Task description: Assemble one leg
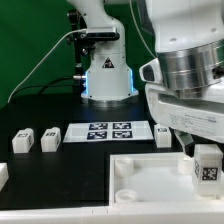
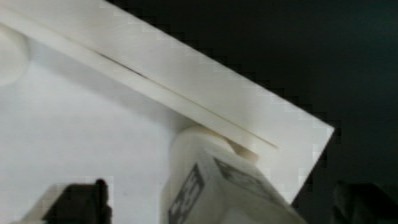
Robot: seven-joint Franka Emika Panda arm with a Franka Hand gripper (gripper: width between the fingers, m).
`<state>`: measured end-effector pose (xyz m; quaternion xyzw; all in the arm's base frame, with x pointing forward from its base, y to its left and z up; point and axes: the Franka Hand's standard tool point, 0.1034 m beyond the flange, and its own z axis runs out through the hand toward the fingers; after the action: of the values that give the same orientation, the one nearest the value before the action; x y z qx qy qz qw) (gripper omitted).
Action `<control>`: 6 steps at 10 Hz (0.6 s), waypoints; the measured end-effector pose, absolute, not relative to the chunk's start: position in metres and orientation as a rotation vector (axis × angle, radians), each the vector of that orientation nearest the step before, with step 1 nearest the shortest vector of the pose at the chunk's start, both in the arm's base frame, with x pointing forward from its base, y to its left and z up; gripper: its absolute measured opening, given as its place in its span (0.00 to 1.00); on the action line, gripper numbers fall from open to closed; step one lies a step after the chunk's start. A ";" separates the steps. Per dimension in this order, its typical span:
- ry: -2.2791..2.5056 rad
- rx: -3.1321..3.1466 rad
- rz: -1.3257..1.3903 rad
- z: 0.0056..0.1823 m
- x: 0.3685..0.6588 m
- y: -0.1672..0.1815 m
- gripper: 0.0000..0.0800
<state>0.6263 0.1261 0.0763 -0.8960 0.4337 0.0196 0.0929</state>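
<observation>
My gripper (image 1: 203, 152) is open around a leg (image 1: 207, 168), a small white block with a black-and-white marker on its face. The leg is at the near right corner of the large flat white panel (image 1: 150, 180), at the exterior view's right. In the wrist view the leg (image 2: 228, 188) sits tilted between the two dark fingers (image 2: 75, 203), just by the panel's corner (image 2: 107, 120). I cannot tell whether the leg touches the panel. My gripper (image 2: 217, 208) shows only at its tips.
Two more legs (image 1: 22, 141) (image 1: 50, 139) lie left of the marker board (image 1: 107, 131), and one (image 1: 163, 133) lies right of it. Another white part (image 1: 3, 175) shows at the left edge. The robot base (image 1: 107, 75) stands behind.
</observation>
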 end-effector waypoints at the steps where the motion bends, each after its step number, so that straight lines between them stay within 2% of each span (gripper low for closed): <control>1: 1.132 -2.726 0.043 0.077 0.627 0.126 0.80; 5: 0.650 -2.889 -0.005 0.076 0.627 0.124 0.81; 6: 0.326 -2.996 0.013 0.077 0.626 0.124 0.81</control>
<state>0.6257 0.1244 0.0774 -0.9921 0.1079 0.0044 0.0638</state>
